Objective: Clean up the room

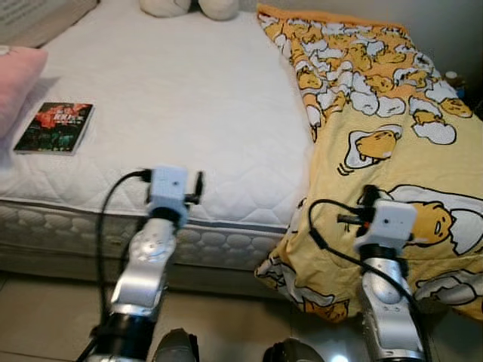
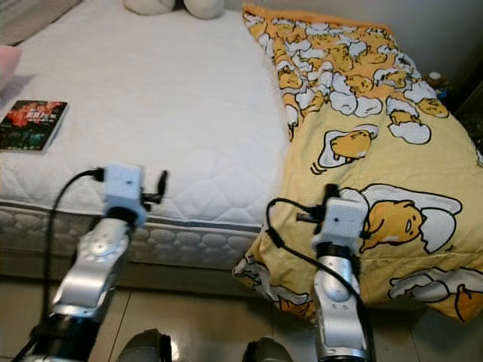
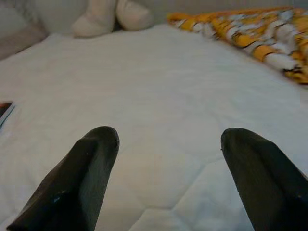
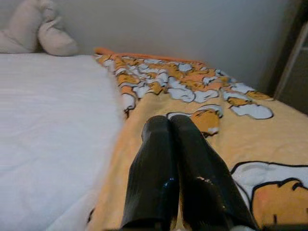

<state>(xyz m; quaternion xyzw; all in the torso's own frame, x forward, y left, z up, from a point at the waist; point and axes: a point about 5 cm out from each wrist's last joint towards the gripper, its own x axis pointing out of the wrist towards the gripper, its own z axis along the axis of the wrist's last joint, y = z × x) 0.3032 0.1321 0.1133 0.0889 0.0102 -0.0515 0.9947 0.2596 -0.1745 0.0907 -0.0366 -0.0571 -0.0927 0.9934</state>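
A yellow blanket (image 1: 377, 113) printed with egg cartoons covers the right side of the white mattress (image 1: 173, 90) and hangs over its front edge. A dark book (image 1: 54, 127) lies on the mattress at the left. My left gripper (image 3: 166, 134) is open, its two fingers wide apart just above the bare mattress near the front edge. My right gripper (image 4: 169, 120) is shut with nothing between its fingers, held low over the blanket (image 4: 202, 96). Both silver arms, left (image 1: 151, 256) and right (image 1: 385, 294), reach forward from the floor side of the bed.
A pink pillow (image 1: 15, 75) lies at the bed's left edge, and a cream plush toy (image 1: 189, 6) sits at the head. A grey wall (image 4: 192, 29) runs behind the bed. Tiled floor (image 1: 45, 317) lies below the bed front.
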